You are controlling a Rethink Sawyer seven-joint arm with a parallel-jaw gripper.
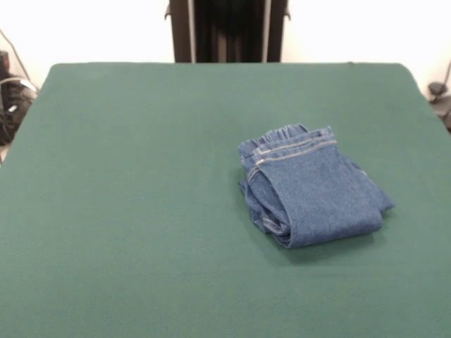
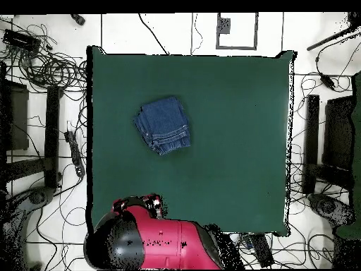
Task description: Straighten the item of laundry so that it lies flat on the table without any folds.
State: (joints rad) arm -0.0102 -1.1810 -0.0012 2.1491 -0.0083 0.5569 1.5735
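A small pair of medium-blue denim jeans (image 1: 310,186) is seen folded into a compact, roughly square bundle on the large dark green felt-topped desk (image 1: 141,211), somewhat off its centre and well clear of every edge. The gathered elastic waistband is turned toward the far side in the front view, and several stacked fold edges show along one flank. The cloth is judged light, soft and limp, yet thick enough that layers may be lifted together; the felt is likely to grip it. A hold on the topmost layer at a free corner or the waistband seems best. The red and black arm (image 2: 151,243) is drawn back; the tool is not holding the jeans, but whether it is open or closed cannot be told.
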